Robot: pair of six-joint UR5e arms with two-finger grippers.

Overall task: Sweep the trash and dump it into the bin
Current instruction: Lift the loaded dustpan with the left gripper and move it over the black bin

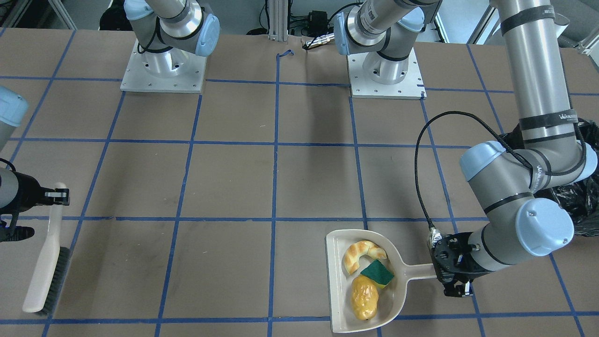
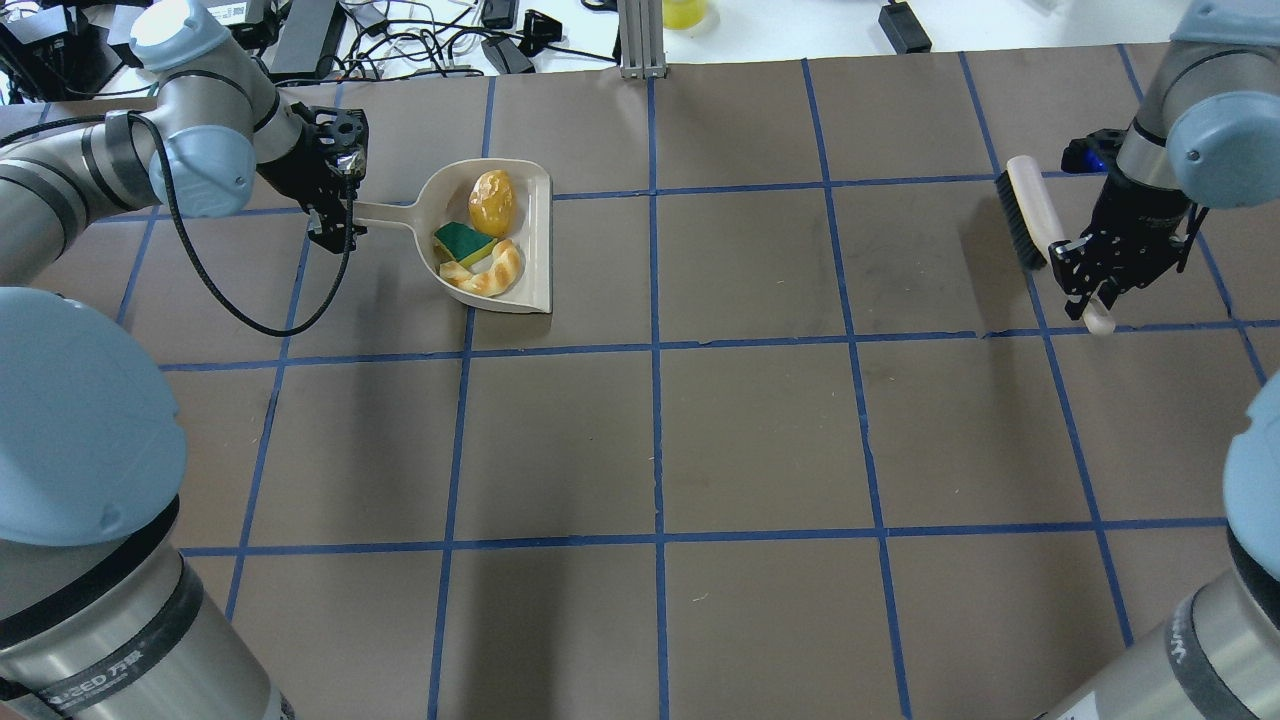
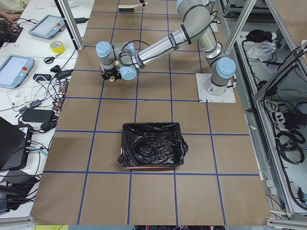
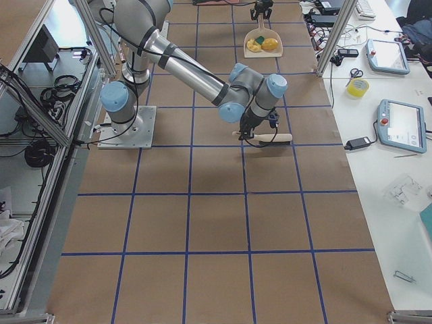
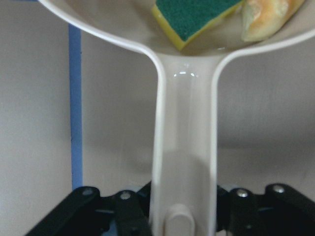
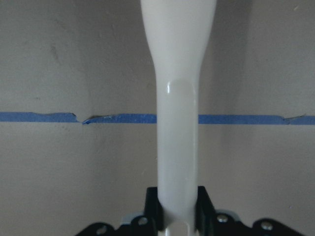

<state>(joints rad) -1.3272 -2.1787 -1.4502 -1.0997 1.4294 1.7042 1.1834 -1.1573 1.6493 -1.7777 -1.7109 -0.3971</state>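
The beige dustpan [image 2: 535, 240] lies at the table's far left and holds the bread roll [image 2: 492, 200], the green-and-yellow sponge [image 2: 462, 243] and the croissant [image 2: 490, 275]. My left gripper [image 2: 335, 215] is shut on the dustpan's handle [image 5: 184, 147]. I cannot tell whether the pan rests on the table. My right gripper [image 2: 1090, 285] is shut on the white handle [image 6: 178, 123] of a brush [image 2: 1030, 215] at the far right, well away from the pan. The bin [image 3: 151, 125], lined with a black bag, stands on the left end of the table, nearer the robot than the dustpan.
The brown table carries a grid of blue tape [image 2: 655, 350]. The bin's black bag [image 1: 578, 201] shows behind my left arm's elbow in the front-facing view. Cables and tablets lie on a side bench [image 3: 29, 62] beyond the table's far edge.
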